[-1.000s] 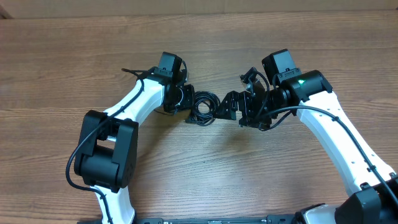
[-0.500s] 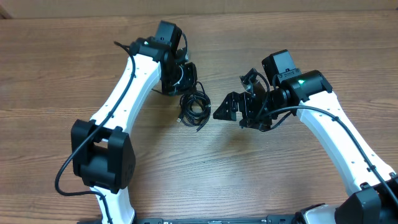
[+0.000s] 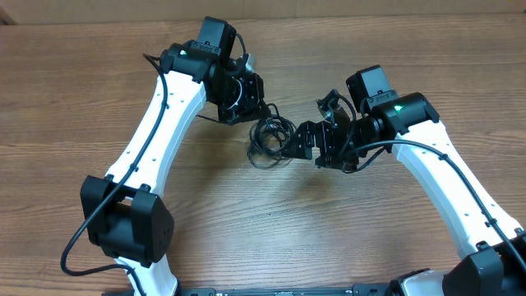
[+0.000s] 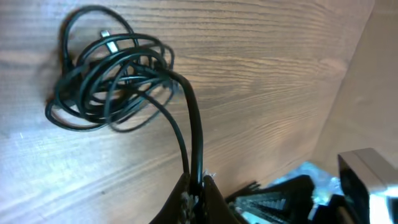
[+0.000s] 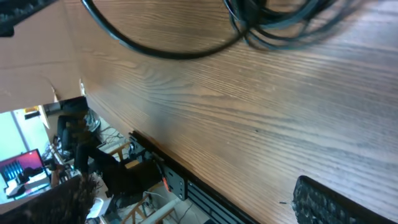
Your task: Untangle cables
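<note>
The cables (image 3: 271, 138) form a small black coil hanging above the wooden table between my two grippers. In the left wrist view the cables (image 4: 112, 81) hang as a tangled loop with a silver plug tip, and two strands run from it into my left gripper (image 4: 196, 190), which is shut on them. From overhead, the left gripper (image 3: 258, 104) sits just behind and left of the coil. My right gripper (image 3: 301, 141) stands open just to the right of the coil, holding nothing. In the right wrist view the cables (image 5: 280, 18) cross the top edge, and one finger pad (image 5: 336, 205) shows at the bottom right.
The wooden table (image 3: 99, 90) spreads out on all sides. Its front edge with a black rail (image 5: 186, 186) shows in the right wrist view, with room clutter beyond it. A cardboard wall (image 4: 367, 74) rises behind the table.
My left arm has moved up with the strands pinched. The coil was lifted off the table and now hangs closer to the right gripper. The right arm has stayed still.
</note>
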